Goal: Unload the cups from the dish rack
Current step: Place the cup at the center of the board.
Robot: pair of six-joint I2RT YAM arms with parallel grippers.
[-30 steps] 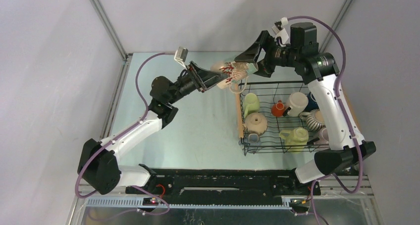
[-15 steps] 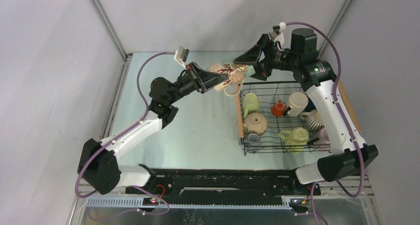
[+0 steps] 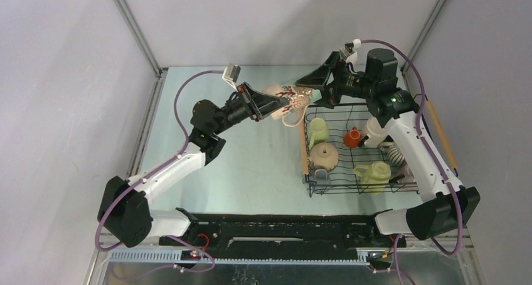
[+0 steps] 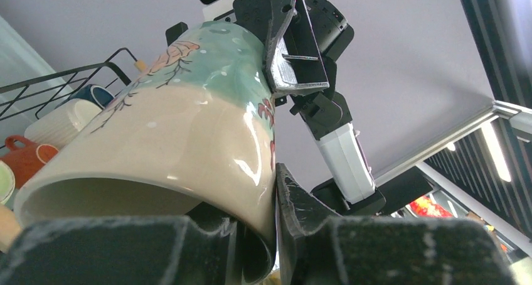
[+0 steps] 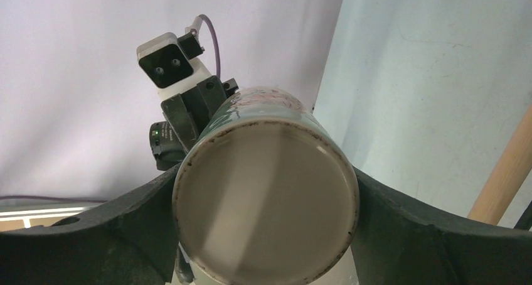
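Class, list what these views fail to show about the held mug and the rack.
Cups at the dish rack's right side: top view, right arm covers them.
Whether the right gripper presses the mug: right wrist view, the mug's base hides the contact.
Mug's inside: left wrist view, left gripper blocks part of it.

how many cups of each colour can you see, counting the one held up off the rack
patterned cream-and-teal cup, held up: 1
yellow-green cups: 2
tan cup: 1
orange-red cup: 1
grey cup: 1
cream or white cups: 2
dark blue cup: 1
total: 9 in view; the right arm may hide more
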